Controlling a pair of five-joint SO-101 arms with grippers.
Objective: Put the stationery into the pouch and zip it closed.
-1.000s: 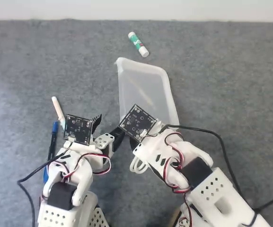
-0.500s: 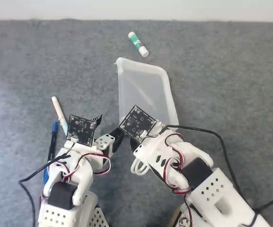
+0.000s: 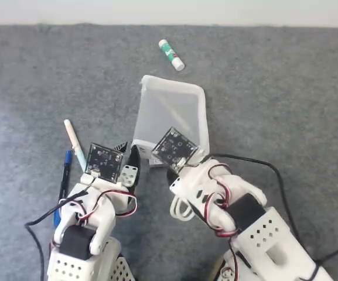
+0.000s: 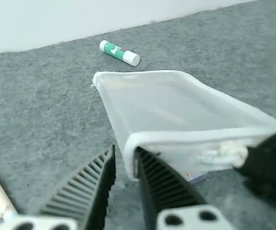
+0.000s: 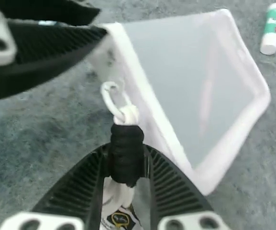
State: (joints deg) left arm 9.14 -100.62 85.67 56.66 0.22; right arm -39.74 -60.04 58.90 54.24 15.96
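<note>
Clear plastic pouch [image 3: 171,111] in the middle of the grey carpet [image 3: 286,99], with its near end swung to the left since a moment ago. Left gripper [image 4: 124,160] moved in and now closing on the pouch's near left corner. Right gripper [image 5: 126,155] pinching the black zip pull [image 5: 126,136] at the near end. Nearly held in two spots now, so likely ready for a tug on the zip. Glue stick [image 3: 171,54] on the far side, white pen [image 3: 74,139] and blue pen [image 3: 64,175] on the left, none inside yet.
</note>
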